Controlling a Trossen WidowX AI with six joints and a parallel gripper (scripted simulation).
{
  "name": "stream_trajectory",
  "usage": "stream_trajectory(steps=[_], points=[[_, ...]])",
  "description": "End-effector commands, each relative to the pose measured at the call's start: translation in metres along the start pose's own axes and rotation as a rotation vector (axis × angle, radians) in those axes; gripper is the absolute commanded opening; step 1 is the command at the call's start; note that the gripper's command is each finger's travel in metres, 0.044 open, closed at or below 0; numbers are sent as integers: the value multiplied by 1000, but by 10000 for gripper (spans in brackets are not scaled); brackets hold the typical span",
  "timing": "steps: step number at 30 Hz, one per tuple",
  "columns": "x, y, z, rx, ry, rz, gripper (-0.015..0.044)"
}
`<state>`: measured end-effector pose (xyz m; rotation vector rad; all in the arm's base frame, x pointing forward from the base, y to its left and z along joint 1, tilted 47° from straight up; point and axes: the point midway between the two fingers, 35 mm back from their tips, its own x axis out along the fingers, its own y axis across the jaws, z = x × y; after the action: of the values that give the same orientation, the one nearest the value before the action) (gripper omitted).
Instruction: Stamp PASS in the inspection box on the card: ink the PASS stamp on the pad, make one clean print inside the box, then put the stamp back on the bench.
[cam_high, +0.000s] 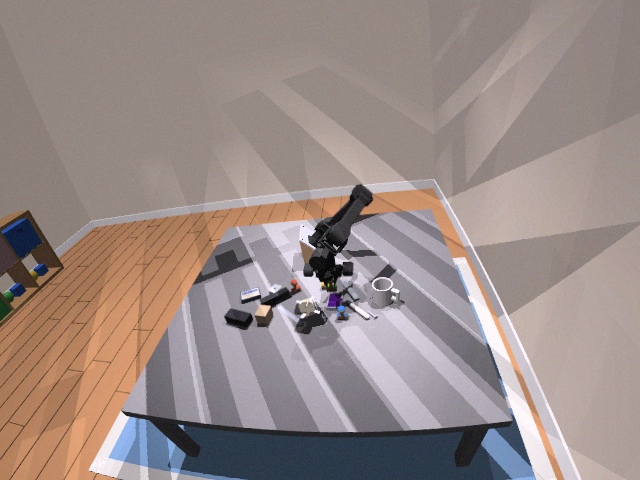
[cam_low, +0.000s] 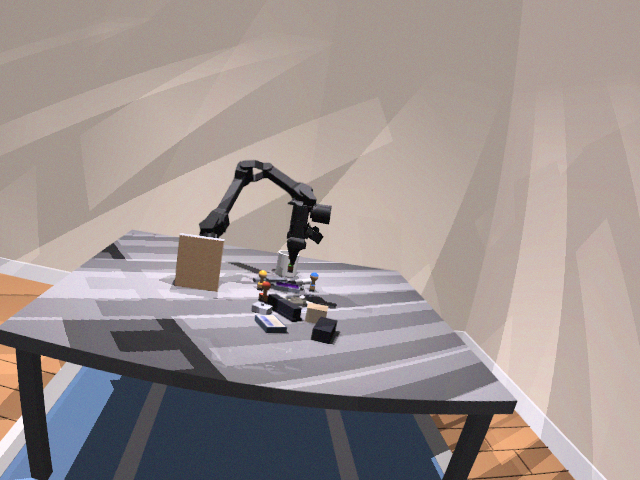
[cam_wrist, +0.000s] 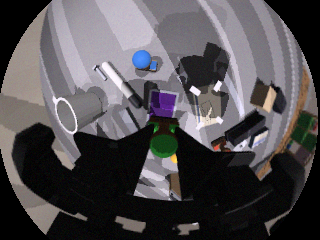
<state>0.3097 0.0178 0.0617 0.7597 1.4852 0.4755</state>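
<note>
My gripper (cam_high: 329, 281) (cam_low: 292, 261) (cam_wrist: 164, 128) points down, shut on the green-knobbed stamp (cam_low: 290, 268) (cam_wrist: 164, 146), whose brown base hangs above the table. The purple ink pad (cam_high: 334, 300) (cam_low: 287, 285) (cam_wrist: 163, 103) lies just beyond the stamp in the wrist view, apart from it. The cream card (cam_high: 305, 305) (cam_wrist: 216, 107), with white pieces at its corners, lies beside the pad, to its right in the wrist view. Arm shadow covers part of the card, and I cannot tell what is printed on it. The lettering under the held stamp is hidden.
A blue-knobbed stamp (cam_high: 341, 310) (cam_wrist: 141, 59), a red-knobbed one (cam_high: 295, 283) (cam_low: 265, 285) and a yellow-knobbed one (cam_low: 263, 274) stand around the pad. A white marker (cam_wrist: 117, 80) and mug (cam_high: 382, 292) (cam_wrist: 82, 111) are left in the wrist view. Blocks and an upright board (cam_low: 199, 263) stand nearby.
</note>
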Motion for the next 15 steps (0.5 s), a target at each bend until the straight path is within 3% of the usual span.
stream_trajectory(steps=[1, 15], points=[[-2, -13, 5, 103, -2, -10, 0], [-2, -73, 13, 588, 8, -19, 0]])
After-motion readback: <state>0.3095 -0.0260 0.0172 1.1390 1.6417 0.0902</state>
